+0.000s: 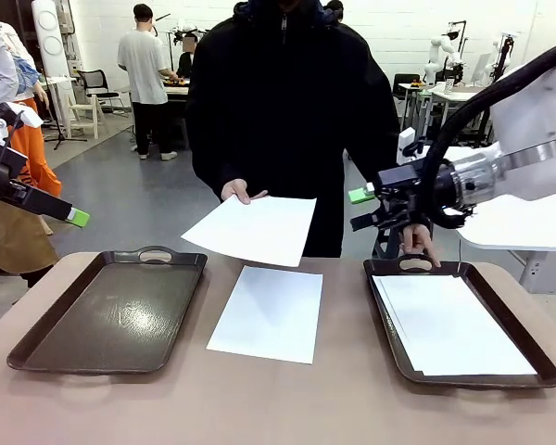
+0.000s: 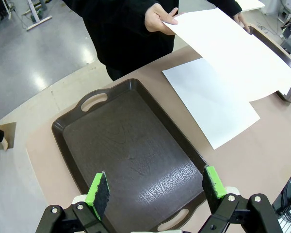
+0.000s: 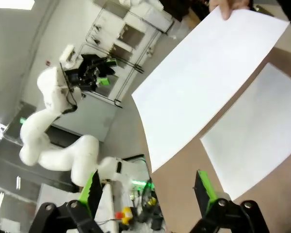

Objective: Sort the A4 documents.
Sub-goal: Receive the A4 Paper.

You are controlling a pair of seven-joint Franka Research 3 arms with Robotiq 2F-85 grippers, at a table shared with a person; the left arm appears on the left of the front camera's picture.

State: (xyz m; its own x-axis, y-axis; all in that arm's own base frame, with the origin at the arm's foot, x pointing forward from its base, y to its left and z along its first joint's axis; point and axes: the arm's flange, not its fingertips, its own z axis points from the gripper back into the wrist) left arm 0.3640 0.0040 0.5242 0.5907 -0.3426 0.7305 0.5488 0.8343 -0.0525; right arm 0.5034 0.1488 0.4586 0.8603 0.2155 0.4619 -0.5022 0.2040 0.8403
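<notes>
A person's hand (image 1: 242, 192) holds one white A4 document (image 1: 250, 229) in the air over the table's far edge. A second sheet (image 1: 269, 312) lies flat on the table between the two trays. More sheets (image 1: 449, 324) rest in the right tray (image 1: 537, 371). My left gripper (image 1: 77, 218) hangs open and empty above the bare left tray (image 1: 111, 311), whose floor (image 2: 131, 155) lies below the open left gripper (image 2: 156, 189). My right gripper (image 1: 363, 209) is open and empty, to the right of the held sheet (image 3: 208, 77), which spreads beyond the right gripper (image 3: 146, 191).
The person stands at the far side, the other hand (image 1: 417, 241) on the right tray's handle. Both dark trays have handle cut-outs. The flat sheet (image 2: 211, 104) lies just right of the left tray. A white table (image 1: 528, 222) stands behind on the right.
</notes>
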